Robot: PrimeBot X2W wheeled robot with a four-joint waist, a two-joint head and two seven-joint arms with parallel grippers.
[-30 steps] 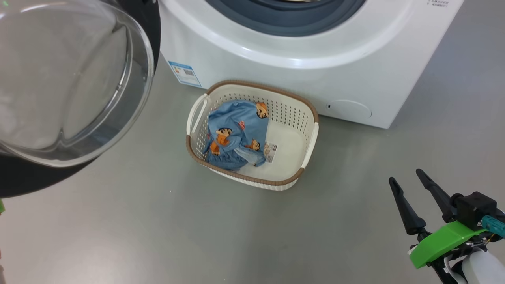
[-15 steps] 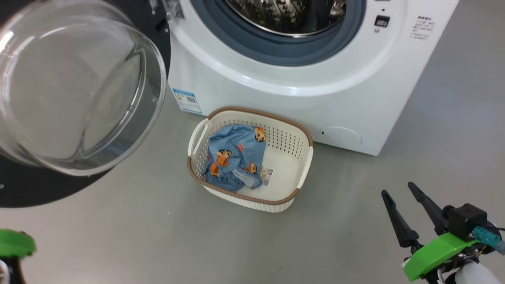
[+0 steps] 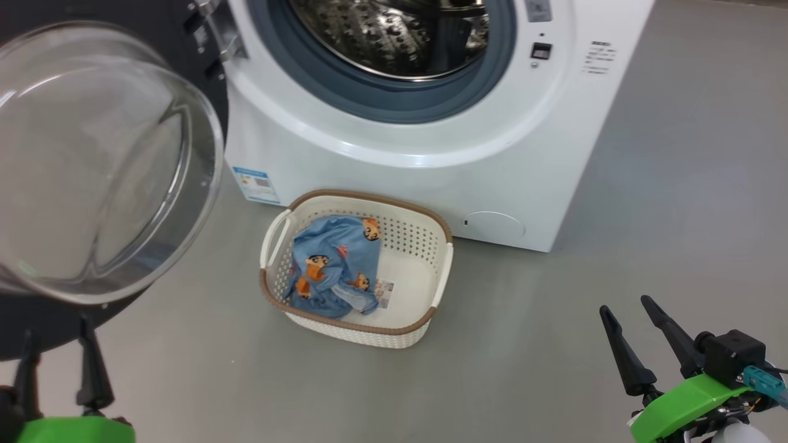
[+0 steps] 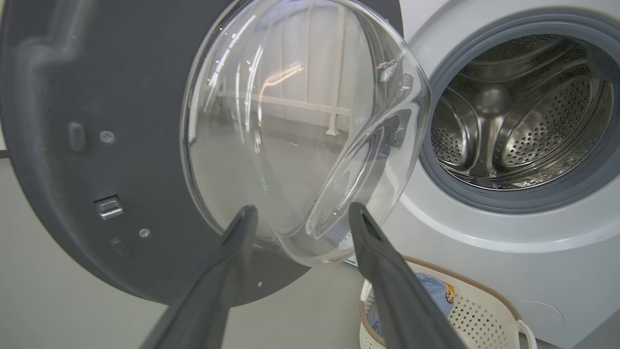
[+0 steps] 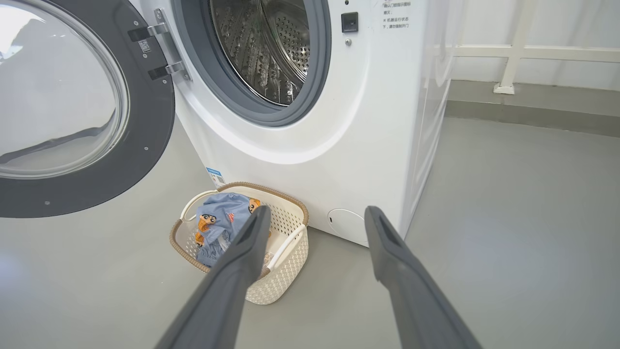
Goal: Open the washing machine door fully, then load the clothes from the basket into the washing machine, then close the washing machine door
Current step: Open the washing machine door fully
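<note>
The washing machine door (image 3: pixel 92 166) is hanging wide open at 9 o'clock of the washing machine (image 3: pixel 431 178), leaving the steel drum (image 3: pixel 394 37) showing. The basket (image 3: pixel 363 195) is sitting on the grey floor (image 3: pixel 554 344) just before the machine's front, at 6 o'clock of the drum, and the clothes (image 3: pixel 329 267) are lying bunched in its 9 o'clock half. The left gripper (image 3: pixel 55 328) is hovering at 6 o'clock of the door, fingers spread and holding nothing. The right gripper (image 3: pixel 625 304) is hovering at 4 o'clock of the basket, well apart from it, jaws likewise wide and empty.
</note>
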